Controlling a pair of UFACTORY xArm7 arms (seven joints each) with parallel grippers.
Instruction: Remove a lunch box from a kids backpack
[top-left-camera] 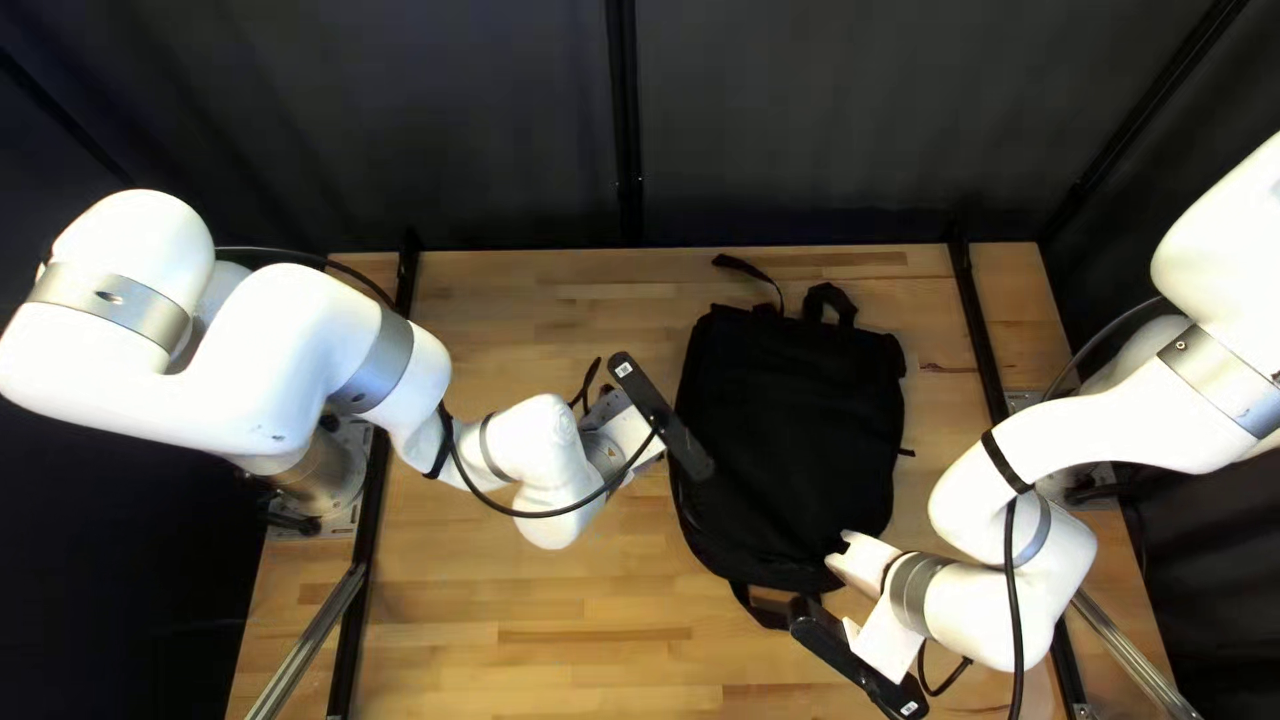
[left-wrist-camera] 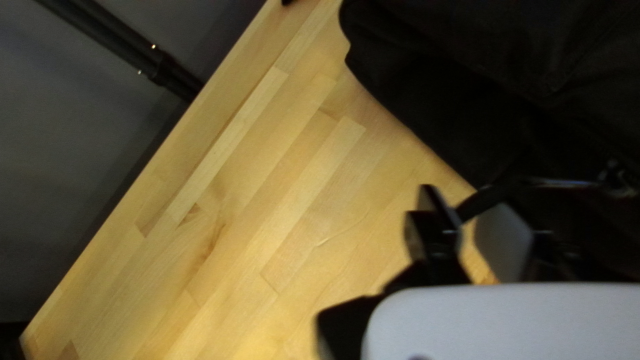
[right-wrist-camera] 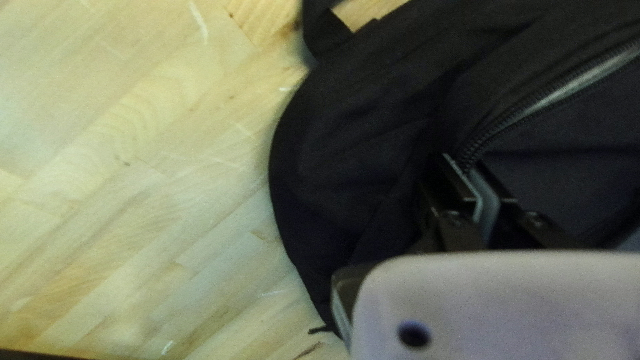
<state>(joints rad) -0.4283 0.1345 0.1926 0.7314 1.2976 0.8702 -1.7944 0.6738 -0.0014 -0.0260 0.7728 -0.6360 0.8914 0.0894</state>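
A matt black cloth backpack [top-left-camera: 794, 427], right of centre. Smooth, pale wood tabletop [top-left-camera: 534, 614] beneath. At left, a glossy white arm [top-left-camera: 287, 354] with a satiny metal band [top-left-camera: 114, 304].

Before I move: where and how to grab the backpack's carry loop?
I'd pinch the carry loop at its crown, from above, one finger inside, one beyond: it arches past the far edge of the backpack, with tabletop showing through.

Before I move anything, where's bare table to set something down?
Top left view: largest patch is table on the near side of the left arm, from the left rail to the right gripper. Smaller one beyond that arm, out to the far edge and backpack. Crowded: backpack's left side, left gripper there; its near end, right gripper there.
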